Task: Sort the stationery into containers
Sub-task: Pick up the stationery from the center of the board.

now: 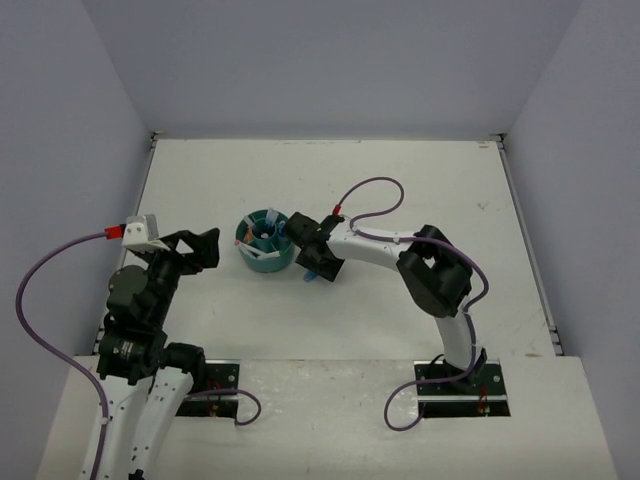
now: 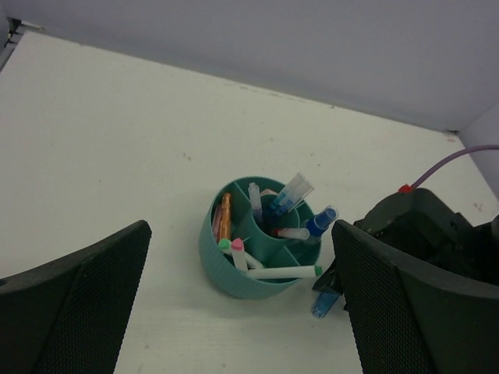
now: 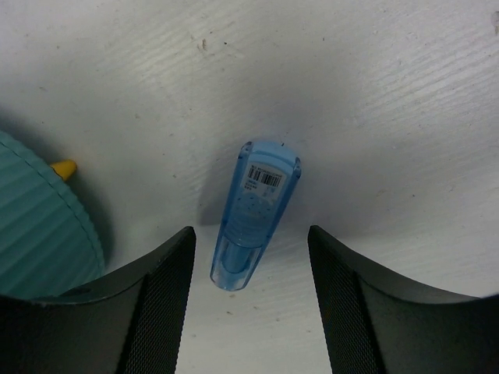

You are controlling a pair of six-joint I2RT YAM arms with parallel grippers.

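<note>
Our right claw (image 3: 249,234) sits half-wide around the light-blue marker (image 3: 257,210), which lies on the table (image 3: 351,93) just beside the teal organizer (image 3: 47,234), lined up for a pinch. Our left claw (image 1: 203,247) hangs wide, out of the way.

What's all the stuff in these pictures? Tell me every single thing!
organizer: one, teal, on the table between the two grippers.
pens and markers: about eight, white, blue and orange with green or pink caps, in the organizer.
light-blue marker: one, lying on the table beside the organizer.
table: one, white.
cables: two, purple, one per arm.
left gripper: black, open, empty.
right gripper: black, open, fingers either side of the light-blue marker.
</note>
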